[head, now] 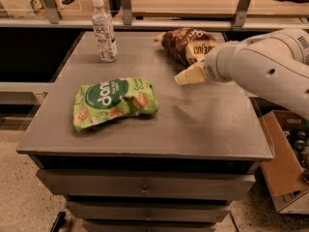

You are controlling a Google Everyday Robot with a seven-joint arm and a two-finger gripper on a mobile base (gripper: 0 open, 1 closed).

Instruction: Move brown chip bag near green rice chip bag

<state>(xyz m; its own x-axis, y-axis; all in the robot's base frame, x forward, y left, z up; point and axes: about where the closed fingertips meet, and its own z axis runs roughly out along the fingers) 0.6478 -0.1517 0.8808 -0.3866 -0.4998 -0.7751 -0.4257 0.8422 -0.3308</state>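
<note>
The brown chip bag point(186, 45) lies at the far right of the grey table top point(203, 120), its front partly hidden behind my arm. The green rice chip bag point(114, 102) lies flat at the front left of the table. My gripper point(188, 75) hangs over the table just in front of the brown bag, pointing left toward the green bag, well apart from it. Only cream-coloured fingertips show past the white arm.
A clear water bottle point(104, 30) stands upright at the far left of the table. Drawers sit under the table top. An open cardboard box point(289, 173) with items stands on the floor to the right. A rail with posts runs behind the table.
</note>
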